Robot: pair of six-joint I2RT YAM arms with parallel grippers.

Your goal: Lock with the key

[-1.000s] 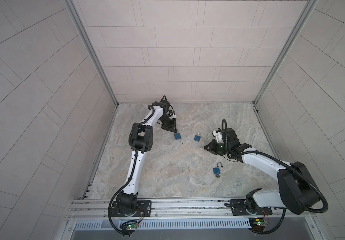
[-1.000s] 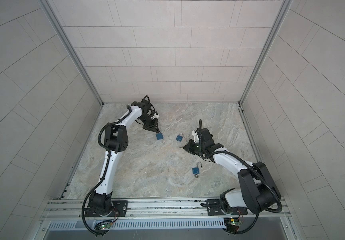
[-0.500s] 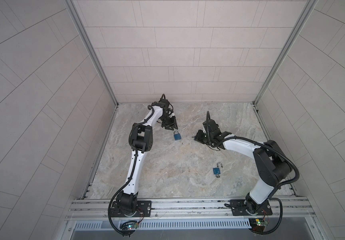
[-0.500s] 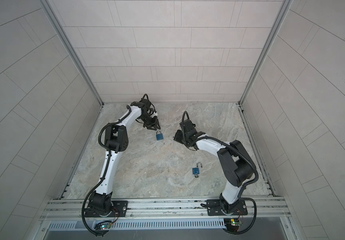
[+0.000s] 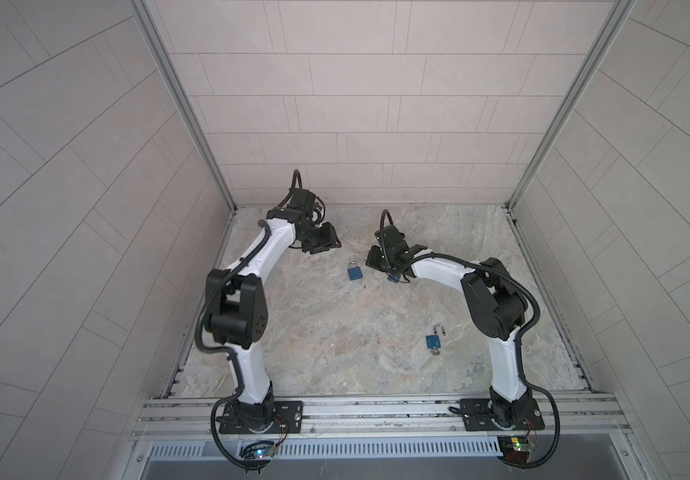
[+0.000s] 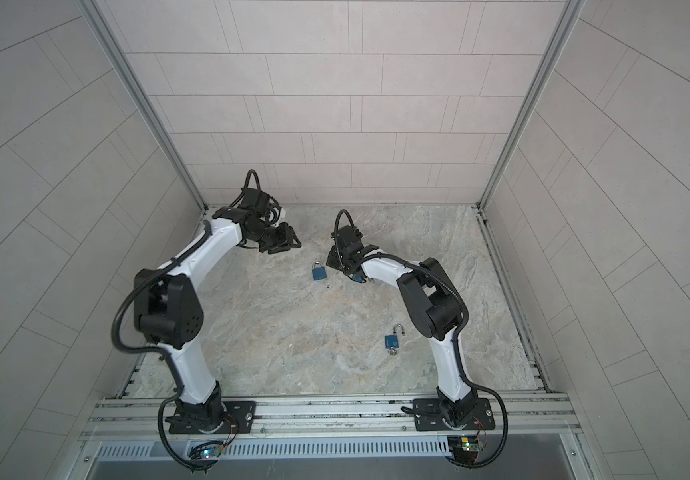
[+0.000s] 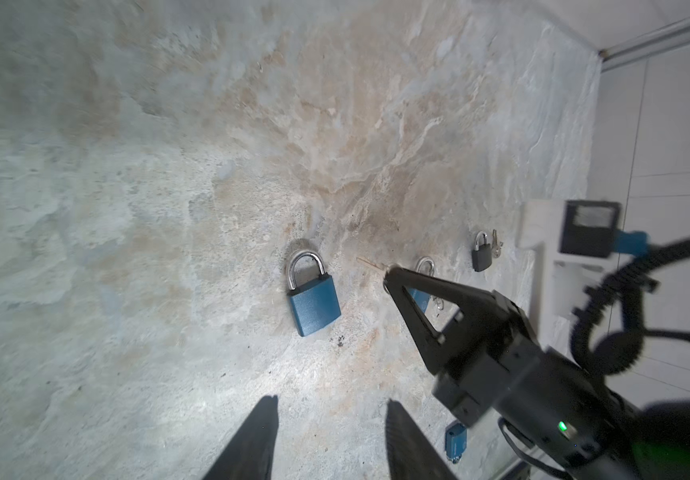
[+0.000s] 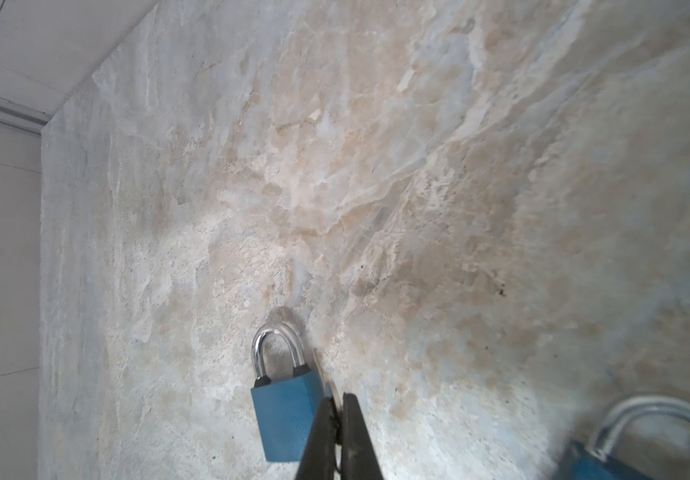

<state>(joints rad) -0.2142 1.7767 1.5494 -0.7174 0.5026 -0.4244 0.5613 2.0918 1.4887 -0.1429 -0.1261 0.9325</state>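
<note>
Right fingers (image 8: 321,436) are pinched shut on the key (image 8: 330,390); its long axis runs in line with them, pointing straight out past their tips, alongside the blue padlock (image 8: 285,411) lying flat on the desk (image 8: 418,208); left fingers (image 7: 260,440) stand apart and empty, with that padlock ahead of them.

left gripper (image 7: 331,401) hovers jaws apart, right gripper (image 8: 337,399) pinched tight, both arms stretched forward

Stone tabletop (image 5: 335,353), perhaps four padlocks (image 5: 355,272)
</note>
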